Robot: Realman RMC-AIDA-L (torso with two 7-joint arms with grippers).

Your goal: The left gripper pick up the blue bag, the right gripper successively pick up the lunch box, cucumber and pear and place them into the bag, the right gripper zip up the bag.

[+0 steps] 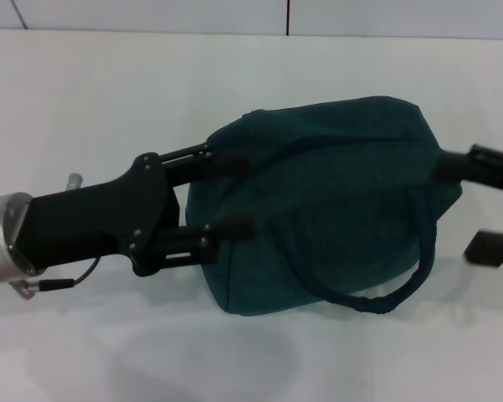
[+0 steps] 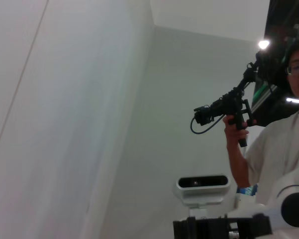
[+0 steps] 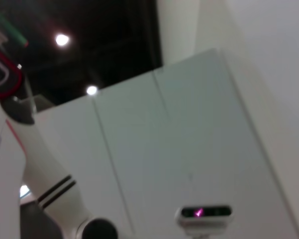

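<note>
While held by neither pincer, its long axis running left to right, the blue bag (image 1: pixel 326 201) lies on the white bench (image 1: pixel 84 92), top apparently closed. Left pincer (image 1: pixel 233 194) spread, fingertips above the bag's left end; right pincer (image 1: pixel 477 205) at its right end, also spread. No lunch box, cucumber or pear visible.

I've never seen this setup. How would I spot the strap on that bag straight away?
Start from the white table and find the dark teal-blue fabric bag in its middle, between the left pincer and the right pincer. The loop handle hangs off the bag's near side. It is the only thin curved band there, arching out past the bag's bulky body.
</note>
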